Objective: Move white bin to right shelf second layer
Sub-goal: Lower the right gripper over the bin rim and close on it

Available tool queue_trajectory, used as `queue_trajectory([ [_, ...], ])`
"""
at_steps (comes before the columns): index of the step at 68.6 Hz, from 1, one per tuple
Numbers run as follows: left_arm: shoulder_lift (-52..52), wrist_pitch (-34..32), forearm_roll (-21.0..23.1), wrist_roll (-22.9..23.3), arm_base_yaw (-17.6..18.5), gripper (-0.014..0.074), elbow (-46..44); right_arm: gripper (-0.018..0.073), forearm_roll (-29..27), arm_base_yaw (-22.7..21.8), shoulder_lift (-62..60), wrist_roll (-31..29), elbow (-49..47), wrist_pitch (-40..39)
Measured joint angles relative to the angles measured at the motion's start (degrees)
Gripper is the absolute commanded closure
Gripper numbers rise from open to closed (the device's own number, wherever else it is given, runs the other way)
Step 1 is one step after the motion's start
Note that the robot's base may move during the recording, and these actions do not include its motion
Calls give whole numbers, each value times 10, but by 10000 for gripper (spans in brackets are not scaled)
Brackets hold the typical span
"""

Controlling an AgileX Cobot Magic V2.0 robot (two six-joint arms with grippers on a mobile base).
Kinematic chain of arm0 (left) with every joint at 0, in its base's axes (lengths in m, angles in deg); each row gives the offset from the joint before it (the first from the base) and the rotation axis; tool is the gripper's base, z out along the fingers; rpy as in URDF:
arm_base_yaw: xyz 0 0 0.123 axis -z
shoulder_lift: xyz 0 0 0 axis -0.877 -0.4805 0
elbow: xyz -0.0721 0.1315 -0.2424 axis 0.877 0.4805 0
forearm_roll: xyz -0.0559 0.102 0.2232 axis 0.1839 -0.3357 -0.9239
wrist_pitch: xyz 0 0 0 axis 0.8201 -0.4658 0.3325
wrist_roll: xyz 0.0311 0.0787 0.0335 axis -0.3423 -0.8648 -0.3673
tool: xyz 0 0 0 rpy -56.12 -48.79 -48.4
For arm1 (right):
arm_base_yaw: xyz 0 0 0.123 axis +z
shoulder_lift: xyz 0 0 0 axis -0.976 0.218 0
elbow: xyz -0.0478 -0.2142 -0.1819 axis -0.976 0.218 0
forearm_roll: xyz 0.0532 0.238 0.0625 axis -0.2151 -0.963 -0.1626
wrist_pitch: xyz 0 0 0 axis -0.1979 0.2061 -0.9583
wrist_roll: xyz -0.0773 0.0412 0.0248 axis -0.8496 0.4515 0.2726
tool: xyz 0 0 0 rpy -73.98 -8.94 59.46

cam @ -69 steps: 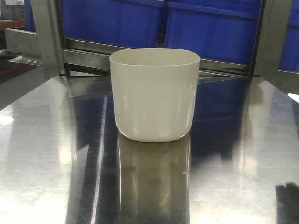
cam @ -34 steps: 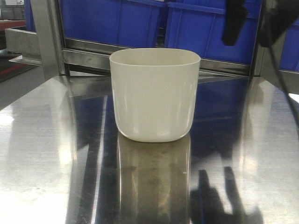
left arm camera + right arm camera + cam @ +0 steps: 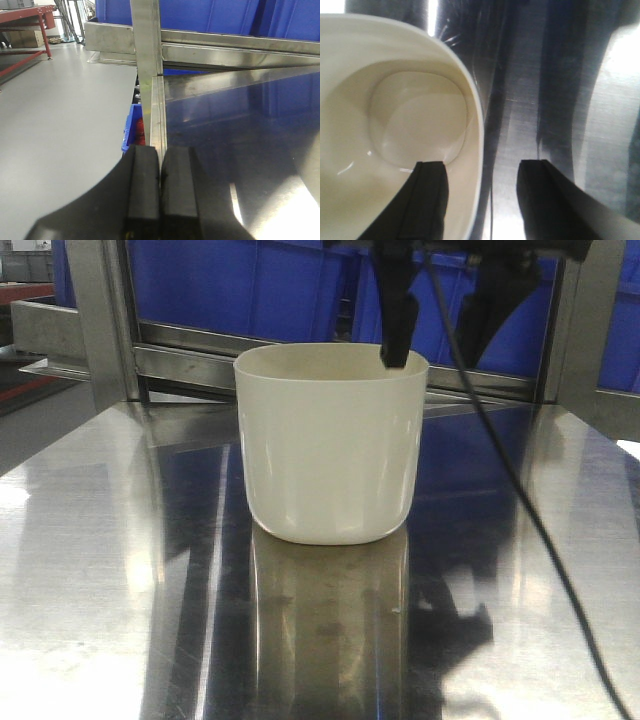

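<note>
The white bin (image 3: pixel 330 440) stands upright on the shiny steel tabletop (image 3: pixel 100 570), near its middle. My right gripper (image 3: pixel 438 335) hangs open over the bin's right rim. One finger (image 3: pixel 396 320) is just inside the mouth and the other (image 3: pixel 482 315) is outside the wall. From the right wrist, the bin (image 3: pixel 395 115) looks empty. The right gripper (image 3: pixel 482 167) straddles its wall without touching it. My left gripper (image 3: pixel 160 150) is shut on nothing, low over the table's left edge. The right shelf second layer is out of view.
Blue crates (image 3: pixel 260 285) fill a steel rack behind the table, above a front rail (image 3: pixel 190 355) and a post (image 3: pixel 100 320). A black cable (image 3: pixel 520 500) trails down from the right arm. Beside the table edge (image 3: pixel 161 110) lie grey floor and a red bench (image 3: pixel 25 20).
The right gripper came into view from the upper right. It has moved left and down to the bin's right rim. The bin has not moved.
</note>
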State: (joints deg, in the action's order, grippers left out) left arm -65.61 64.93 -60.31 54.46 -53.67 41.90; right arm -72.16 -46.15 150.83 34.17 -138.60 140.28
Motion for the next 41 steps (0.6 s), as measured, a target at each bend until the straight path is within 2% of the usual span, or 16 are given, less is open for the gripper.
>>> queue_trajectory([
  [13, 0, 0, 0, 0, 0, 512, 0, 167, -8, -2, 35, 0, 0, -16],
  [41, 0, 0, 0, 0, 0, 512, 0, 463, -15, -14, 50, 1, 0, -22],
])
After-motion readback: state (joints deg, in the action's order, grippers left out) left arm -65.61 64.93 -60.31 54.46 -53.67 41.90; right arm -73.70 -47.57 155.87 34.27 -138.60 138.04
